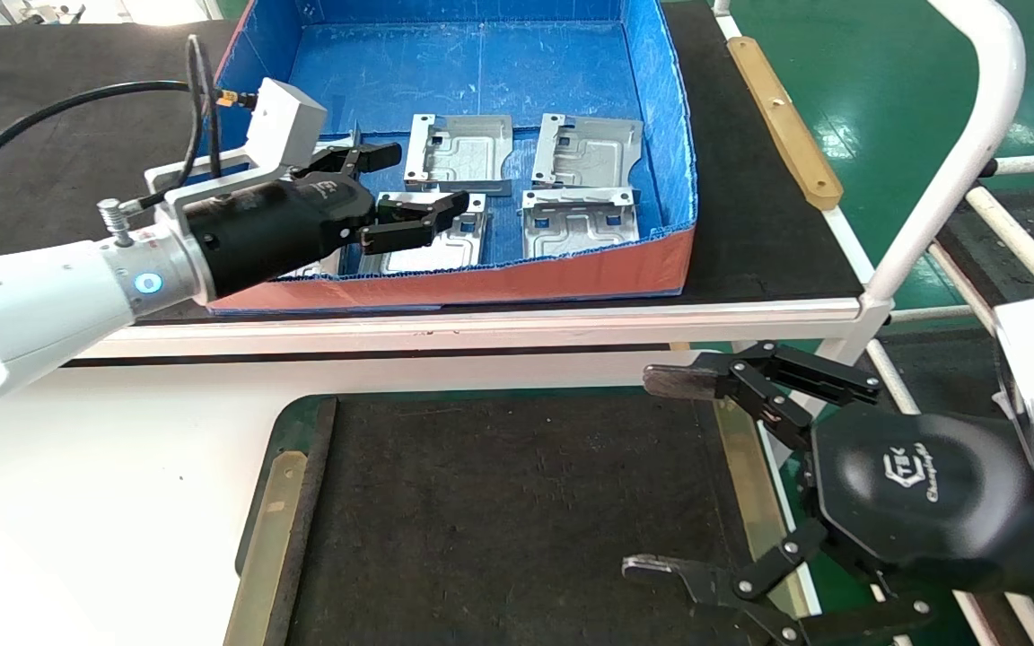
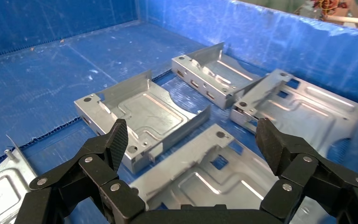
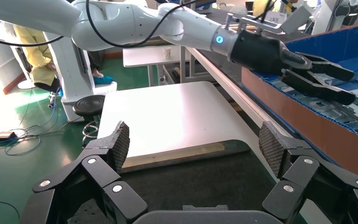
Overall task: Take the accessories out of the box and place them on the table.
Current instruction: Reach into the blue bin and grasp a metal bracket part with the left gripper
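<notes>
The box (image 1: 499,280), blue inside and orange-red outside, stands on the bench and holds several silver-grey plates. Two plates lie at the back (image 1: 460,152) (image 1: 589,148), one lies at the front right (image 1: 578,222), and one at the front middle (image 1: 432,249) is partly hidden by my left gripper (image 1: 423,182). That gripper is open and empty, hovering inside the box just above the front middle plate (image 2: 209,172), its fingertips apart on either side. My right gripper (image 1: 652,474) is open and empty above the right edge of the black mat (image 1: 499,520) on the white table (image 1: 122,467).
The black-topped bench (image 1: 750,224) has a white front edge and a tan strip (image 1: 786,126) on its right. A white tube frame (image 1: 957,152) stands to the right. Tan strips (image 1: 270,538) flank the mat. A stool (image 3: 87,105) stands beyond the table.
</notes>
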Robot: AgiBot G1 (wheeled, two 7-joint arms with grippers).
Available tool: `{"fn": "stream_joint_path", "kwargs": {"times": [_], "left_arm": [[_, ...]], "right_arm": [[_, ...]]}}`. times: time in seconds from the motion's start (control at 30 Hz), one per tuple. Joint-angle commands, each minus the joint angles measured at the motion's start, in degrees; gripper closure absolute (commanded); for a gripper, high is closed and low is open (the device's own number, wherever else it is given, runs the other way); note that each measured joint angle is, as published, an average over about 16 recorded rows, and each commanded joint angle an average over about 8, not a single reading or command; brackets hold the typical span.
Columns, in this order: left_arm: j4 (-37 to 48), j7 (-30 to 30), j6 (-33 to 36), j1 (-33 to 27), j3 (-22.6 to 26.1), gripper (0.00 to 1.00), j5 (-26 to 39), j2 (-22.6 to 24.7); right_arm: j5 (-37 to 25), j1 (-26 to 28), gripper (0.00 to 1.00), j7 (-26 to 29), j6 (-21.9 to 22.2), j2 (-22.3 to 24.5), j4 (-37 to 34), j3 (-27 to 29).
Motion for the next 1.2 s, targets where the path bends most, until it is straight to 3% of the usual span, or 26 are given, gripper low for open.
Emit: {"fn": "stream_joint_path", "kwargs": {"times": [0.03,1.2], "left_arm": [[1.30,0.73,-0.86,-0.27,0.20,0.00,0.44,1.03],[19.61,10.64,-7.55,-11.38,0.73,0.00,3.53,9.16]], "right_arm": [[0.00,0.00,0.00,0.00,0.00,0.00,0.00,0.00],[0.01,0.00,0.00,-0.01,0.00,0.00,0.00,-0.01]]}}
